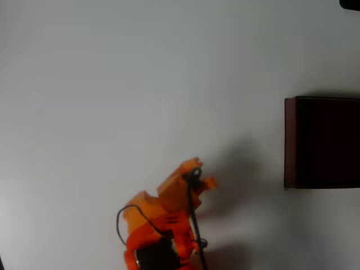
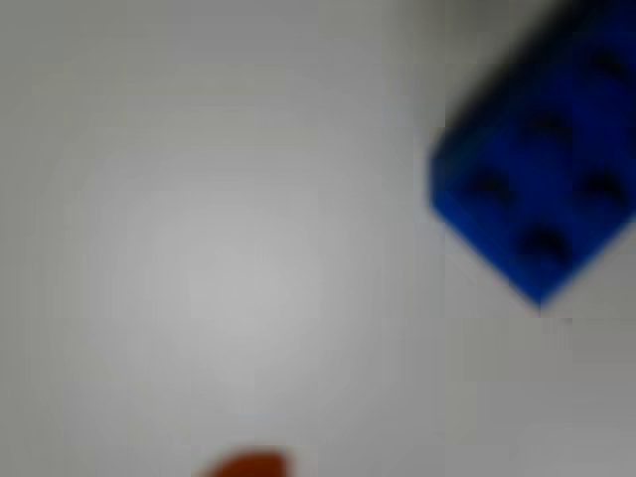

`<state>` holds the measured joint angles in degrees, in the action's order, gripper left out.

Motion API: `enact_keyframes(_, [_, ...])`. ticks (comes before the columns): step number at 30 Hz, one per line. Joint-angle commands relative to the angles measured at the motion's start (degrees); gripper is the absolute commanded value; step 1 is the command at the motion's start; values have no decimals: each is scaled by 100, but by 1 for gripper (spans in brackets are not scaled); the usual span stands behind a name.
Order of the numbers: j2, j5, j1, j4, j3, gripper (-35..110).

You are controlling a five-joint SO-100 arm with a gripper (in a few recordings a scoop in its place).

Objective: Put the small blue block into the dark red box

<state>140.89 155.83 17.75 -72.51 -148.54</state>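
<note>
The small blue block (image 2: 537, 189) is close and blurred at the upper right of the wrist view, lying on the white table with its studs facing up. An orange fingertip (image 2: 248, 465) pokes in at the bottom edge, well clear of the block. In the overhead view my orange gripper (image 1: 201, 173) is at the lower middle, pointing up and right, its two tips apart and nothing visible between them. The dark red box (image 1: 289, 140) stands at the right edge, well to the right of the gripper, with a nearly black inside.
The white table (image 1: 112, 84) stretches bare to the left and above the arm. A black cable (image 1: 194, 214) runs along the arm's orange body. A small dark object (image 1: 350, 3) sits at the top right corner.
</note>
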Motion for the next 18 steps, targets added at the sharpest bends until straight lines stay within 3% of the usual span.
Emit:
enact_keyframes(1, [-633, 466, -378, 237, 334, 25])
enact_keyframes(10, [-2118, -316, -1591, -940, 1960, 27])
enact_keyframes(18, [-1837, 861, -1020, -1125, 1556, 27])
